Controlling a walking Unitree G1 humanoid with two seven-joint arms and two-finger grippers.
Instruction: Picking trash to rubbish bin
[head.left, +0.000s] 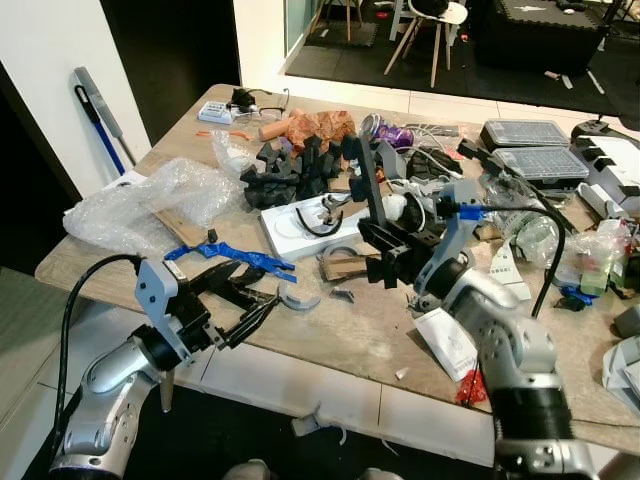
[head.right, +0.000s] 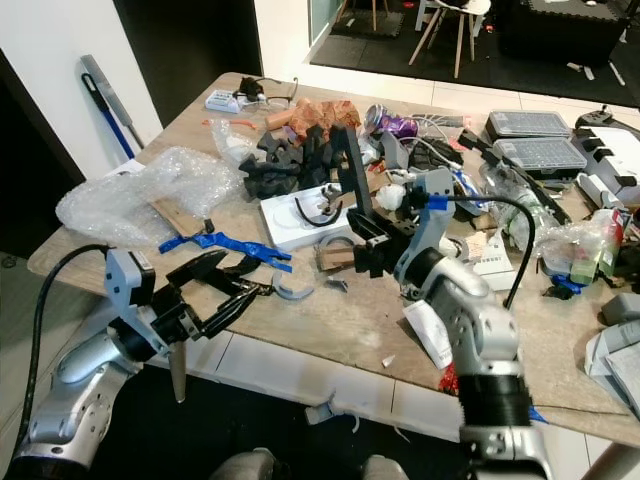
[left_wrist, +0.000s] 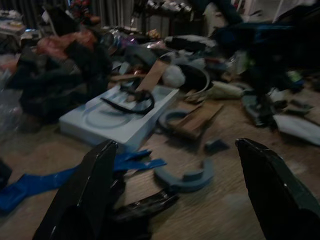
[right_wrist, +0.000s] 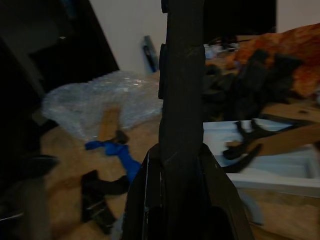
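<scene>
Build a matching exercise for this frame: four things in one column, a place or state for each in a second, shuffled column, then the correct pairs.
Things:
1. left gripper
2. right gripper
3. blue strip
4. bubble wrap

Places or states:
A. heaped at the table's left end
B. shut on a long black foam strip standing upright
C. open at the table's near edge, over a grey curved piece
D. flat on the table between the bubble wrap and the white tray

Pairs: 1-C, 2-B, 3-D, 4-A

Bubble wrap (head.left: 150, 200) left of tray (head.left: 300, 232)
</scene>
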